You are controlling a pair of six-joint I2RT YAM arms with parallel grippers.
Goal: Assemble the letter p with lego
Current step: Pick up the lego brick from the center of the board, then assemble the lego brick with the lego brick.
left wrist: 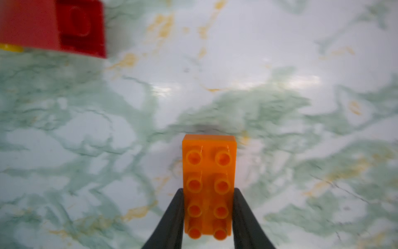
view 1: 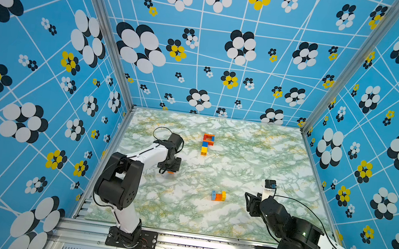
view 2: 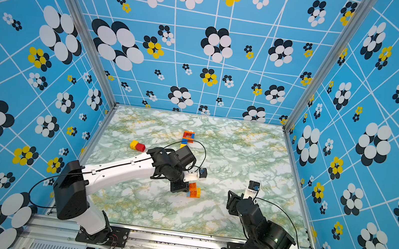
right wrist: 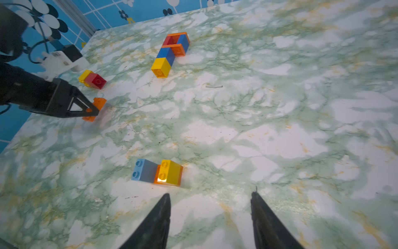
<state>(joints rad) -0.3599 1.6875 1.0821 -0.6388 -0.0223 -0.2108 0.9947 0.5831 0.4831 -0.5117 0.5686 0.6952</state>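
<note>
Two black fingers (left wrist: 170,215) of the left gripper (left wrist: 208,190) were clamped on the narrow sides of an orange brick (left wrist: 209,163). They held its near end, so its long axis ran straight out ahead of the jaws, with the studs facing the wrist camera. Whether the brick was clear of the marbled table (right wrist: 280,107) could not be told. Close by lay a red and yellow pair (right wrist: 92,79).

Farther out, toward the far middle of the table, lay the part-built letter (view 1: 207,143), its stem running near to far and its yellow end nearest the robot. From the held brick it lay farther away and toward the right arm's side, and the left gripper looked nearer to it than the right.

The right gripper (right wrist: 211,194) had its jaws apart and empty, with a pale blue, orange and yellow cluster (right wrist: 158,172) just ahead of them.
</note>
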